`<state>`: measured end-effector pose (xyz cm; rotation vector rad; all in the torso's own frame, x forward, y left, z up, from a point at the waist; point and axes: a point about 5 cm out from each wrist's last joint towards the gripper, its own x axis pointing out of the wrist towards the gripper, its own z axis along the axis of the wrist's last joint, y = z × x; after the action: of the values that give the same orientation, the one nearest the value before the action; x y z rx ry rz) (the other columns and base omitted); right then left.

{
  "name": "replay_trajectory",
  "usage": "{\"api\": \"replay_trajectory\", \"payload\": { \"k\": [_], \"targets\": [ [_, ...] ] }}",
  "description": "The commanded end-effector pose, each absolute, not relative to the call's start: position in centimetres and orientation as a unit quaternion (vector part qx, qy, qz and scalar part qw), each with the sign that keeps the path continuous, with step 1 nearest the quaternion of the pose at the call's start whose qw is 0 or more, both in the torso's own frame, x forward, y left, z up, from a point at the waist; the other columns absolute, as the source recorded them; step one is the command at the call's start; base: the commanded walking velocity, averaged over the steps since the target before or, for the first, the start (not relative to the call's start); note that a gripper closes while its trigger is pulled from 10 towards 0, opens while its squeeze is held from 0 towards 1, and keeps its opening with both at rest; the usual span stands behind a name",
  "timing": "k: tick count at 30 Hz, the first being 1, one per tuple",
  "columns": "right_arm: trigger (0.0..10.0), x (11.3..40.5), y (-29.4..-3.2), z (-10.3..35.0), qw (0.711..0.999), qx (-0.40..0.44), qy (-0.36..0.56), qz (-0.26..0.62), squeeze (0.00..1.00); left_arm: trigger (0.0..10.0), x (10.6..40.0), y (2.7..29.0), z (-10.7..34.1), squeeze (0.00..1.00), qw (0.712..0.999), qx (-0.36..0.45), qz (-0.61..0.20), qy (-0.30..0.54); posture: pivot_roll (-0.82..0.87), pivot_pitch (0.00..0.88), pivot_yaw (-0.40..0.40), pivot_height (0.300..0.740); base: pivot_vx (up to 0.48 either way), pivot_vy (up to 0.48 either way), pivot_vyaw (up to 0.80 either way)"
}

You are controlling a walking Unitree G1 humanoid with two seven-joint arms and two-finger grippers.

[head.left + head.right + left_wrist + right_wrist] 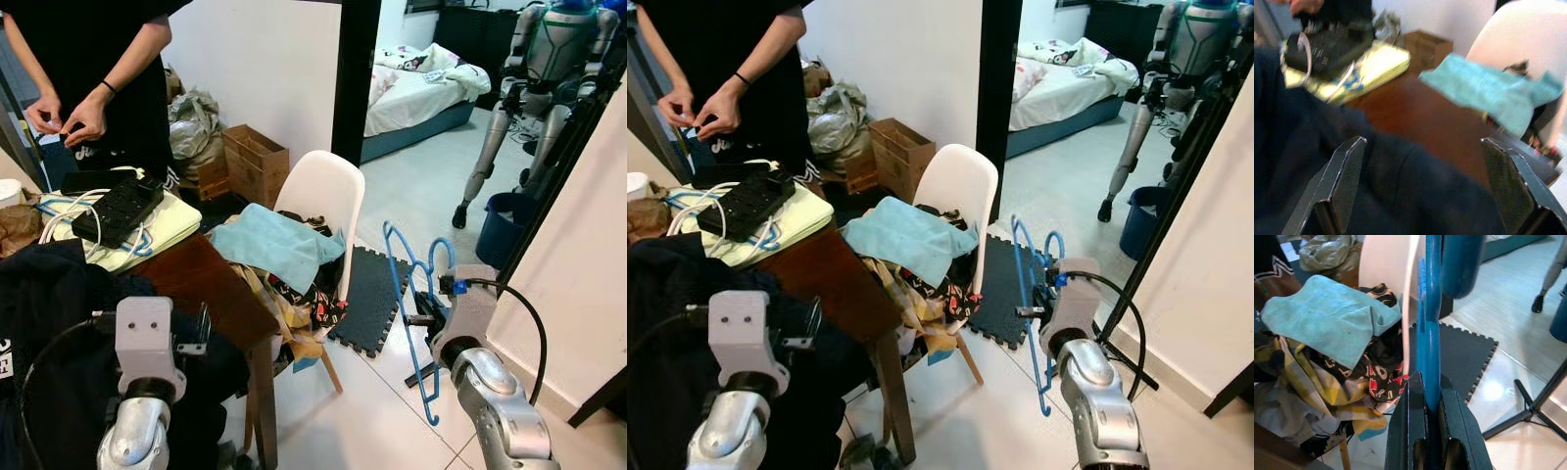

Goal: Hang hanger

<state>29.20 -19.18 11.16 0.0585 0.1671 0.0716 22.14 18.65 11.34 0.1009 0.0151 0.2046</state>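
Blue plastic hanger (411, 304) stands at the lower right of the head views, one shoulder end uppermost, thin and looped, clamped edge-on between the closed fingers of the right gripper (1432, 396) above pale floor tiles. The right wrist view adds detail: the fingers squeeze the hanger's flat bar, with a teal cloth (1327, 318) heaped on clothes over a white chair (323, 191) beyond. The left gripper (1425, 181), at lower left, has its fingers spread wide apart over dark fabric (1352, 166) on a brown table (211, 279). A person (98, 59) stands at upper left behind a black power strip (118, 208).
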Motion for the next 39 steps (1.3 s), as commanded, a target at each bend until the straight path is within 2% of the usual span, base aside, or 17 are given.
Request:
{"api": "replay_trajectory", "payload": {
  "k": [1,19,26,39],
  "targets": [
    [10.0,29.4,-18.9,11.1,0.995,0.025,0.083,0.045,0.00,10.0,22.1,19.0,11.2,0.00,0.992,0.061,0.108,0.009,0.04,0.000,-0.036,0.740,0.000,0.000,0.00],
    [10.0,29.7,-16.7,11.6,0.992,0.004,0.074,0.104,0.00,10.0,21.0,19.1,11.6,0.00,0.988,0.063,0.137,0.009,0.08,0.000,-0.052,0.740,0.000,0.000,0.00],
    [10.0,29.6,-17.2,11.4,0.992,0.020,0.079,0.099,0.00,10.0,21.3,19.0,11.8,0.00,0.988,0.044,0.151,0.008,0.05,0.000,-0.042,0.740,0.000,0.000,0.00],
    [10.0,29.2,-17.6,11.4,0.992,0.024,0.082,0.096,0.00,10.0,21.4,18.1,11.4,0.00,0.991,0.026,0.129,0.019,0.04,0.000,-0.043,0.740,0.000,0.000,0.00]
  ]
}}
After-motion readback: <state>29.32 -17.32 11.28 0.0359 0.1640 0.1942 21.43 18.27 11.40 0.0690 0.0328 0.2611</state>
